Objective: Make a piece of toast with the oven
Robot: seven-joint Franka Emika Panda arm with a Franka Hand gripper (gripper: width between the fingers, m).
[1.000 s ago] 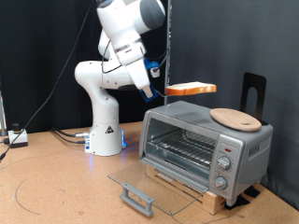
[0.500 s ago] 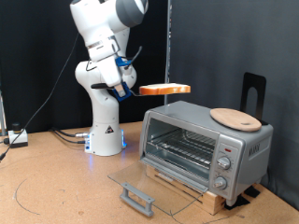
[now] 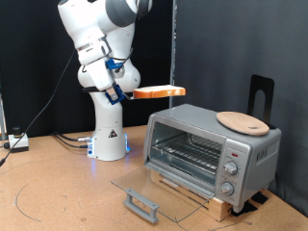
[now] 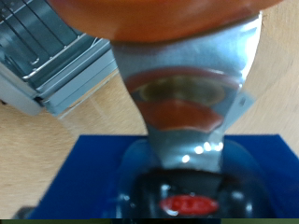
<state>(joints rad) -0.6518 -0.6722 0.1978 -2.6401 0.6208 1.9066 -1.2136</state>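
My gripper (image 3: 129,93) is shut on a metal spatula that carries the piece of toast (image 3: 160,92), a thick slice with an orange-brown crust. It holds the slice flat in the air, above and to the exterior view's left of the oven (image 3: 210,144). The oven is silver-grey and boxy, with its glass door (image 3: 154,190) open and lying flat in front and its wire rack (image 3: 188,154) showing. In the wrist view the toast (image 4: 159,21) fills the top over the spatula's shiny blade (image 4: 187,103), and a corner of the oven (image 4: 47,56) shows beyond.
A flat round wooden plate (image 3: 243,121) lies on the oven's roof. The oven's knobs (image 3: 229,174) are on its right panel. A black stand (image 3: 260,96) rises behind the oven. The arm's white base (image 3: 108,135) stands on the wooden table, with cables (image 3: 67,140) at the exterior view's left.
The arm has swung towards the exterior view's left with the toast on the spatula in the gripper, carrying it from above the oven's roof to beside its left end.
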